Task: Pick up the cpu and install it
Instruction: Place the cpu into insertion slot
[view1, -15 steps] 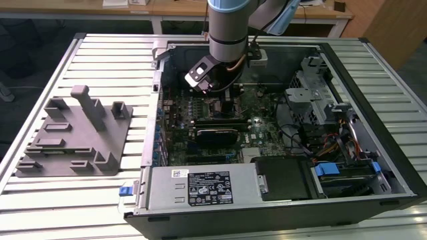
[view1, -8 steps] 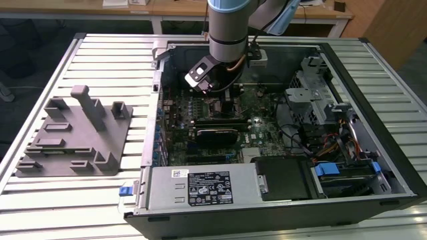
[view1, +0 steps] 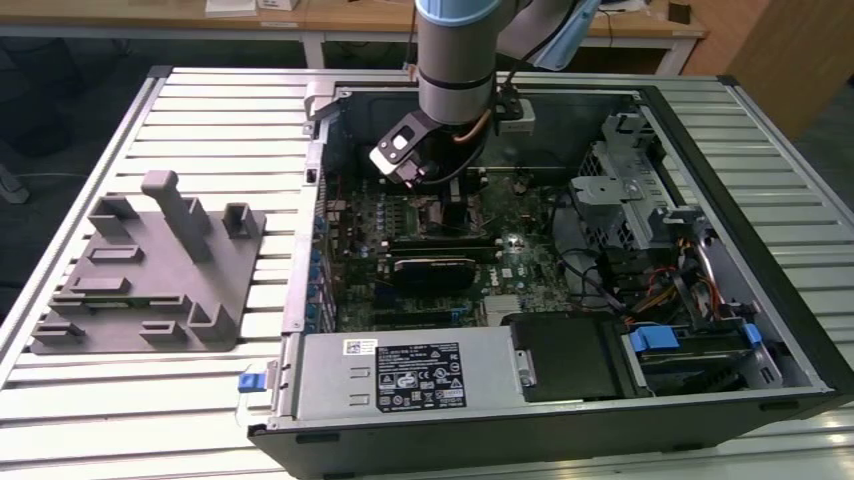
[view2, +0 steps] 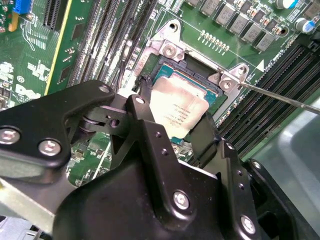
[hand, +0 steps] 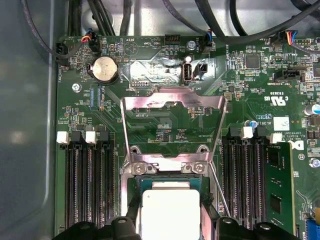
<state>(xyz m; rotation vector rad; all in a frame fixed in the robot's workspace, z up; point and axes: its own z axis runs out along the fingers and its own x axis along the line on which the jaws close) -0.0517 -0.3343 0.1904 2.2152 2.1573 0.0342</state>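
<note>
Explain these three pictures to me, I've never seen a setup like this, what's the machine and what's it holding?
The machine is a robot arm with a gripper at its end. The exterior view looks from off the arm at an open computer case lying on a slatted metal table, with a grey fixture beside it on the exterior view's left. The two wrist views come from cameras riding on the arm, looking at the green motherboard. There the cpu, a small silver square, sits at the open socket, right at the gripper. The gripper is clamping it.
</note>
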